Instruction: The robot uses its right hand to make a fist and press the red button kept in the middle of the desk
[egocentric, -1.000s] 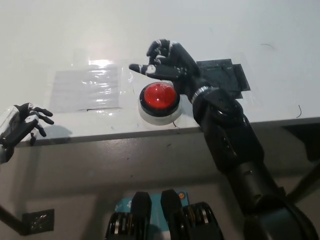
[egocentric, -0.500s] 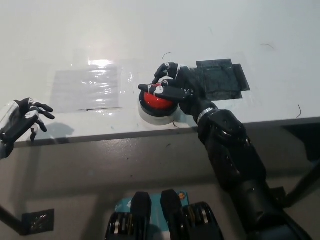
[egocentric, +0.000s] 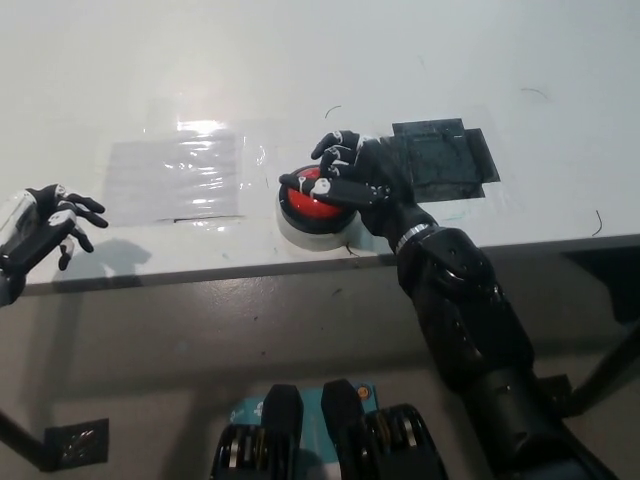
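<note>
Right hand resting on the red button near the worktop's front edge.
The red button (egocentric: 312, 203), a round dome facing straight up on a pale ring base, sits mid-worktop (egocentric: 400, 60) close to the front edge, with the black right hand (egocentric: 345, 180) mostly closed on top of it and covering its far right part. Just beside it on the right lies a black taped patch (egocentric: 450, 160); to its left, a clear taped sheet (egocentric: 175, 175). Behind them the white surface stretches bare. The left hand (egocentric: 45, 235) hovers at the front left edge, fingers spread, holding nothing.
</note>
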